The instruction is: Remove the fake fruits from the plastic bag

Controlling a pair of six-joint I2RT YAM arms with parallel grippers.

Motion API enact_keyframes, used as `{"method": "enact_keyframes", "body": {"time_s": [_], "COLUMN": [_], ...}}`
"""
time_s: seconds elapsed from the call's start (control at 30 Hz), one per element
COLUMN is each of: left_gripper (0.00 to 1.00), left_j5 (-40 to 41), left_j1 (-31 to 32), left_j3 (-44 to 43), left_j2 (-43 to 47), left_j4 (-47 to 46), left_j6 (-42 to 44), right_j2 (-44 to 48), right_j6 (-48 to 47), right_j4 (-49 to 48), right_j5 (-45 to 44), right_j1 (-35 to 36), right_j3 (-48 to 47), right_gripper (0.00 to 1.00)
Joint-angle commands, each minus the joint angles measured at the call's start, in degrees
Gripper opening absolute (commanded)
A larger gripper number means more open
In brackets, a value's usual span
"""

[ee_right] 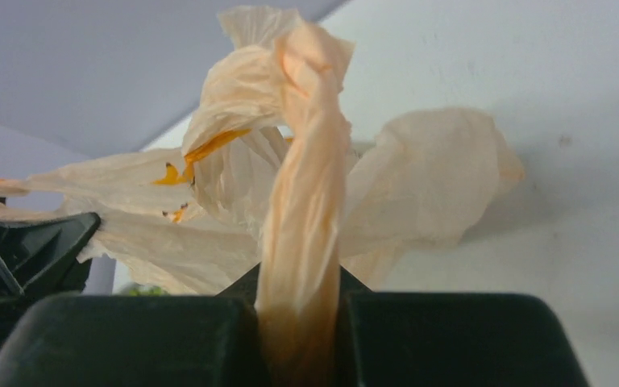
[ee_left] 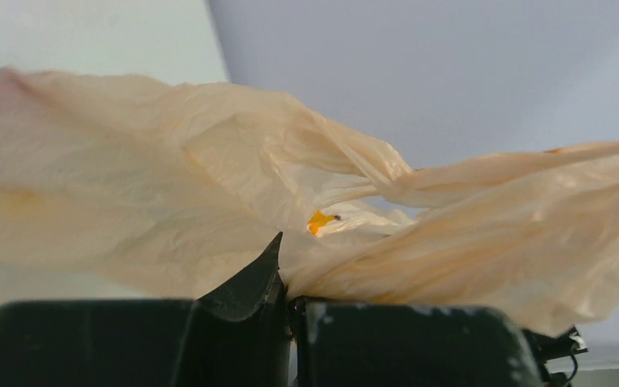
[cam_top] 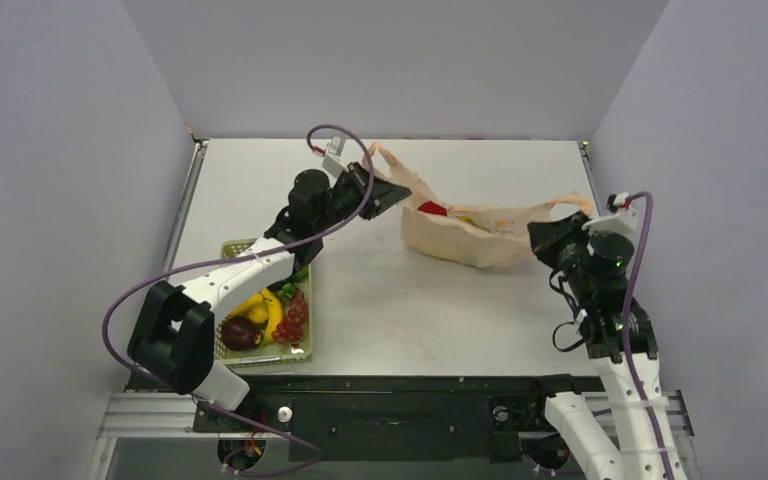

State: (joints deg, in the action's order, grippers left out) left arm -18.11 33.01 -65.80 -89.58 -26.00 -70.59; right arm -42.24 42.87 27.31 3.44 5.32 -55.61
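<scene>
Peach-coloured thin plastic, the bag (cam_top: 470, 235) is hanging just right of the frame's centre above the white table (cam_top: 380, 310), stretching between the two arms. Its long axis is running from the upper centre toward the right edge, dipping slightly to the right. Its mouth is opening toward the overhead camera, and a red fruit (cam_top: 432, 209) is showing inside near the left end. The left gripper (cam_top: 385, 193) is pinching the bag's left handle, with its jaws closed on the film in the left wrist view. The right gripper (cam_top: 545, 237) is clamping the twisted right handle, which is rising straight up between its fingers in the right wrist view. In the lower left, a green basket (cam_top: 232, 246) is holding a banana (cam_top: 265, 310), red grapes (cam_top: 293, 315) and a dark purple fruit (cam_top: 241, 332). The left arm (cam_top: 250, 272) is crossing over the basket and hiding its upper part.
</scene>
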Motion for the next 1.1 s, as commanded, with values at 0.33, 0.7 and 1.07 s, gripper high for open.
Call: {"method": "enact_keyframes", "body": {"time_s": [0.33, 0.7, 1.07], "left_gripper": [0.06, 0.41, 0.48], "left_j5": [2.6, -1.1, 1.2], "left_j1": [-1.6, -1.5, -1.5], "left_j3": [22.4, 21.3, -14.9], "left_j2": [25.8, 45.8, 32.5], "left_j4": [34.9, 51.6, 72.6], "left_j6": [21.4, 25.8, 53.0], "right_j2": [30.9, 18.6, 12.5], "right_j6": [1.3, -14.5, -25.1], "right_j4": [20.6, 43.1, 44.3], "right_j5": [10.0, 3.7, 6.0], "right_j1": [9.2, 9.5, 10.3], "right_j3": [27.1, 3.1, -16.0], "right_gripper": [0.17, 0.74, 0.87]}}
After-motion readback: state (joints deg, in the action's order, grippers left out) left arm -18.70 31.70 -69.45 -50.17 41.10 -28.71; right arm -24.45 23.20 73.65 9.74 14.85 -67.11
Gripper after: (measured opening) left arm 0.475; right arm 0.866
